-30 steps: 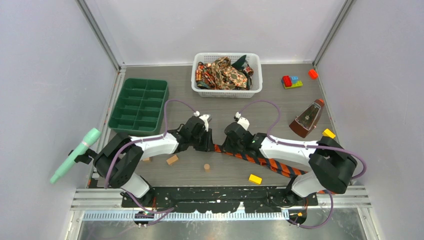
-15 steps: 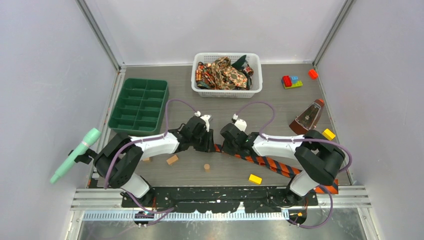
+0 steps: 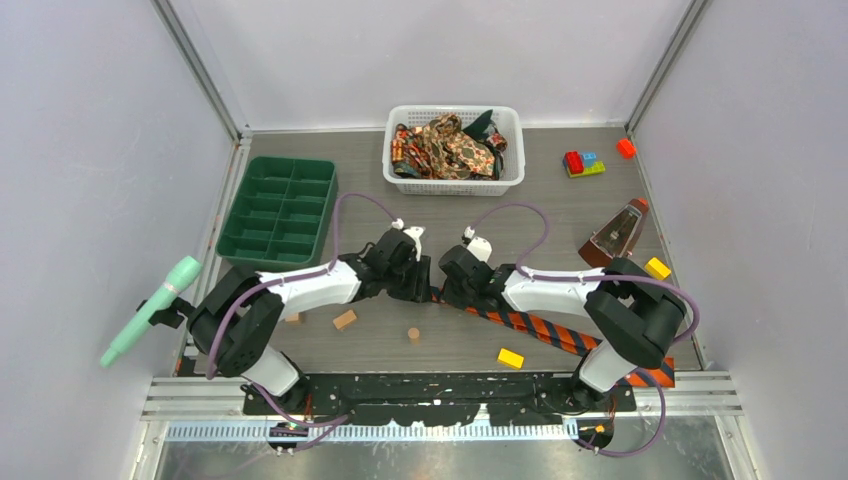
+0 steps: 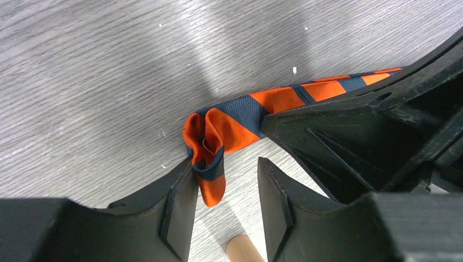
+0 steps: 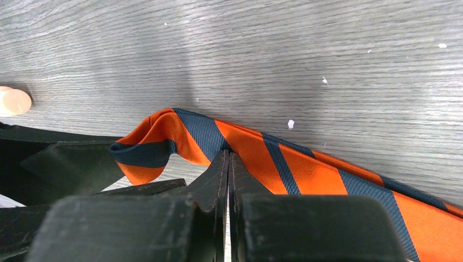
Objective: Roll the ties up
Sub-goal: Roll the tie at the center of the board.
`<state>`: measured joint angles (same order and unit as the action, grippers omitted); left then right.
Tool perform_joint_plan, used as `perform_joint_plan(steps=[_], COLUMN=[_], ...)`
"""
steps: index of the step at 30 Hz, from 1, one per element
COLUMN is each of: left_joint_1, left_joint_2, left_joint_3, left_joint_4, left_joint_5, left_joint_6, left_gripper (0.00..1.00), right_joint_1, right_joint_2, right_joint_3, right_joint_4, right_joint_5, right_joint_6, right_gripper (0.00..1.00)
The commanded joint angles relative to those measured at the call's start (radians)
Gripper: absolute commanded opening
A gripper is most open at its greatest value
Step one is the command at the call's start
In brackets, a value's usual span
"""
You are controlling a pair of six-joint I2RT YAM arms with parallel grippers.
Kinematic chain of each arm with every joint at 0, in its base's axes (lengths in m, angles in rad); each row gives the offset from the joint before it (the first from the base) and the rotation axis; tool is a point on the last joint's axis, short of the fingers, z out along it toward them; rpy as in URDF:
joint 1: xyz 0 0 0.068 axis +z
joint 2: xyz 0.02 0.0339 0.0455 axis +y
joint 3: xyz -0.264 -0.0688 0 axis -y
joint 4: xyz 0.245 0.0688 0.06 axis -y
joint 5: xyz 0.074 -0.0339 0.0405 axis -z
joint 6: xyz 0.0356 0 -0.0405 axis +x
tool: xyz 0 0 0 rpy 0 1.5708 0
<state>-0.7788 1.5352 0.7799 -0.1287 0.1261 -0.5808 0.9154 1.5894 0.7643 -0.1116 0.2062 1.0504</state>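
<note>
The left tool [image 4: 225,166] is loose, fingers apart, with the little rolled end of the striped tie [image 4: 229,117] between them, touching one finger. The long tie runs off sideways on the surface [image 4: 109,65], under the clenched right tool [image 5: 228,158] close by

No text, label, brand or number is legible (in any view).
</note>
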Motion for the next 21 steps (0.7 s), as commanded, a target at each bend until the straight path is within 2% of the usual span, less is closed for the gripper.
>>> perform_joint_plan(steps=[1, 21], left_joint_1=[-0.006, -0.006], left_joint_2=[-0.029, -0.052], left_joint_3=[0.041, 0.094], left_joint_4=[-0.027, -0.084], left_joint_5=[-0.027, -0.017], left_joint_6=[0.027, 0.039], left_gripper=[0.46, 0.49], right_joint_1=[0.004, 0.004], right_joint_2=[0.021, 0.028], right_joint_3=[-0.019, -0.029], right_joint_4=[-0.030, -0.013], right_joint_5=[0.008, -0.010], right_joint_6=[0.011, 0.020], right_gripper=[0.03, 0.03])
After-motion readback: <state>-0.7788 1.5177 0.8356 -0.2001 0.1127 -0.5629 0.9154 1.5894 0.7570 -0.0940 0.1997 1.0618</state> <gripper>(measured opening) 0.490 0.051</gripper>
